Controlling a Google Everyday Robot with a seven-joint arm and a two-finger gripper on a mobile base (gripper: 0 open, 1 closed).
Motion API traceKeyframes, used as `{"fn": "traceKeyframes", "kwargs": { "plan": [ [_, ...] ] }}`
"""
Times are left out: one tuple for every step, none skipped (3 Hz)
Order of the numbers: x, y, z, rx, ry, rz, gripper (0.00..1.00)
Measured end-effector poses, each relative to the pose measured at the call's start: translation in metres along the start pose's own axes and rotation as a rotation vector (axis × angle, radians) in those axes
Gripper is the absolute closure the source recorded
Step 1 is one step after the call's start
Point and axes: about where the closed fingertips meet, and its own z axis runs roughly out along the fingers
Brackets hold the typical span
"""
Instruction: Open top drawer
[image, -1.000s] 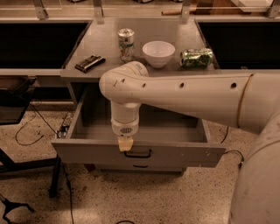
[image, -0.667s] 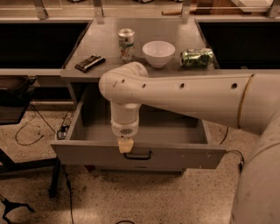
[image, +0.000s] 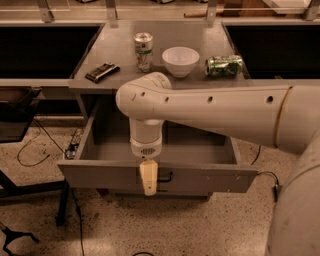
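Observation:
The top drawer is a wide gray drawer under the gray counter, and it stands pulled well out toward me. Its gray box interior shows nothing inside. Its small black bar handle sits at the centre of the flat front. My gripper hangs straight down from the cream arm over the front edge of the drawer. It is right at the handle's left end, in front of the drawer face. The wrist hides part of the interior.
On the counter stand an upright can and a white bowl. A green can lies on its side there, across from a flat black object at the left end. Cables and a black stand are on the floor at left.

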Motion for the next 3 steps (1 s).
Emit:
{"fn": "traceKeyframes", "kwargs": {
  "plan": [
    [0.015, 0.022, 0.008, -0.060, 0.018, -0.054, 0.00],
    [0.046, 0.066, 0.022, -0.193, 0.056, -0.156, 0.00],
    [0.046, 0.065, 0.022, -0.193, 0.056, -0.157, 0.00]
  ]
}}
